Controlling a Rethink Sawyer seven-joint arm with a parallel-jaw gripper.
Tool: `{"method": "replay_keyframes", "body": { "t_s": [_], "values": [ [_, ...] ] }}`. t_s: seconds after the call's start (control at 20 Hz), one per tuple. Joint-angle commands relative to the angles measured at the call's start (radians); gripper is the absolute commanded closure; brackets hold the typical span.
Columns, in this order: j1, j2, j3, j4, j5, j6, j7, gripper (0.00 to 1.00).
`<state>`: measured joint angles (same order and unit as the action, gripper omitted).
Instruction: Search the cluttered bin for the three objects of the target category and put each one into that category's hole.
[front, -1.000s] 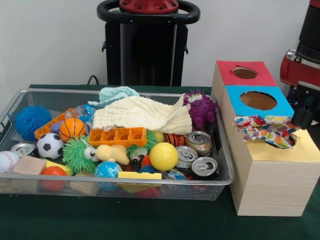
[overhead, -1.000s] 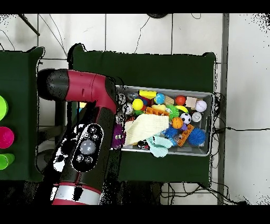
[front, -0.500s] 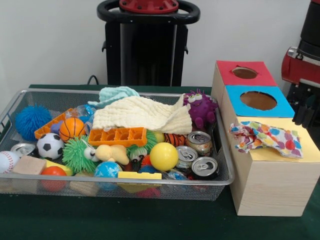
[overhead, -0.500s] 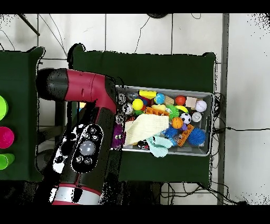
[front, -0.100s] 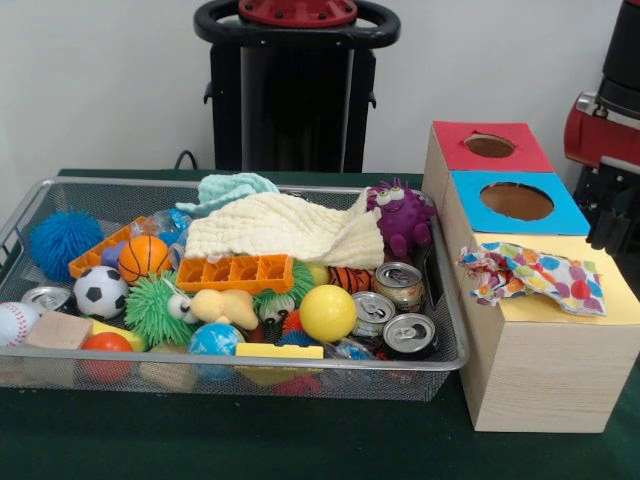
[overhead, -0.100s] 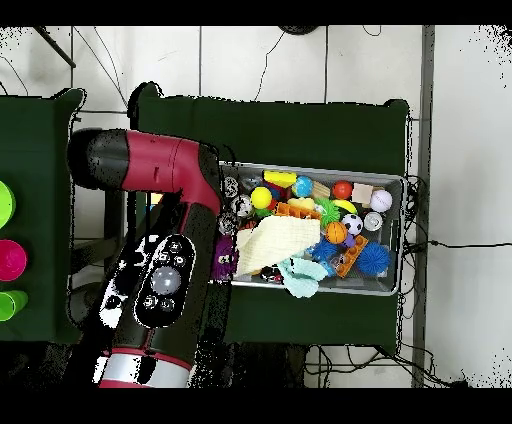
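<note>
The red and black robot arm (overhead, -0.100s: 160, 240) fills the left half of the overhead view and hides the box beneath it. In the front view only a red and black part of it shows at the right edge, a touch farther right than half a second ago; I cannot tell whether the gripper is spread or closed, since it is not clearly visible in either view.

The wire mesh bin (front, -0.100s: 440, 290) on the dark green table (front, -0.100s: 300, 445) looks unchanged, with the cream muslin cloth (front, -0.100s: 285, 228) draped over the toys at its back and the pale blue cloth (front, -0.100s: 232, 188) just behind that.

Beside the bin stands the pale wooden box (front, -0.100s: 545, 375) with red, blue and yellow top panels. The red hole (front, -0.100s: 490, 146) and blue hole (front, -0.100s: 516, 201) are open.

The multicoloured polka-dot cloth (front, -0.100s: 530, 277) lies on the yellow panel, covering where its hole should be. A second ago it was bunched and half pushed down; since half a second ago it has lain spread out and has not moved. Its long axis runs left to right across the panel, the crumpled end towards the bin, the flatter end towards the right edge.

In the bin, three silver drink cans (front, -0.100s: 398, 285) stand upright together at the right end, near the purple plush monster (front, -0.100s: 402, 218).
</note>
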<state>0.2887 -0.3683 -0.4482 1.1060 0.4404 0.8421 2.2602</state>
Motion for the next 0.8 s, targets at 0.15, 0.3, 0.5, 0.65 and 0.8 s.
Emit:
{"method": "replay_keyframes", "body": {
  "t_s": [0.15,0.3,0.5,0.65,0.8],
  "values": [
    [-0.063,-0.043,0.022,0.041,-0.084,0.164,0.045,1.00],
    [-0.064,-0.065,0.027,0.086,-0.084,0.157,0.034,1.00],
    [-0.049,-0.069,0.029,0.122,-0.086,0.122,0.055,1.00],
    [-0.048,-0.058,0.039,0.130,-0.083,0.099,0.065,1.00],
    [-0.044,-0.049,0.053,0.152,-0.074,0.067,0.078,1.00]
  ]
}}
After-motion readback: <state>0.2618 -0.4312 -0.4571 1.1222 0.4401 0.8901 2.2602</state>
